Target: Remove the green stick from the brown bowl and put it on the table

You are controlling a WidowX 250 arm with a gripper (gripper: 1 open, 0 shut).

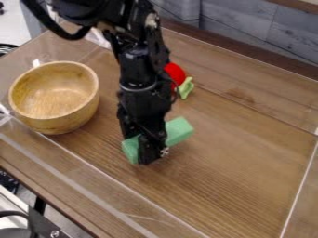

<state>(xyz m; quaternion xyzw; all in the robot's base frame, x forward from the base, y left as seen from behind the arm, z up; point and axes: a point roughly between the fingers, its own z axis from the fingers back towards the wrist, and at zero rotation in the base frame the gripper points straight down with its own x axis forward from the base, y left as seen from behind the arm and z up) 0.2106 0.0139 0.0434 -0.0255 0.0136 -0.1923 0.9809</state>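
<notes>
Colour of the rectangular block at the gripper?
The chunky block is matte green; it shows best in the current camera view.

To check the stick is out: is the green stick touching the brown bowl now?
Apart: the camera view shows bare table between the green stick and brown bowl.

at one o'clock, a pale grey-white surface (255, 28) lies beyond the table, with a strip of brown wood at the top corner. toward eleven o'clock, part of a light floor or backdrop (22, 20) shows, with dark cables (10, 46) at its edge. at seven o'clock, dark equipment (15, 221) sits in the corner. soft, even light falls over the room.
</notes>
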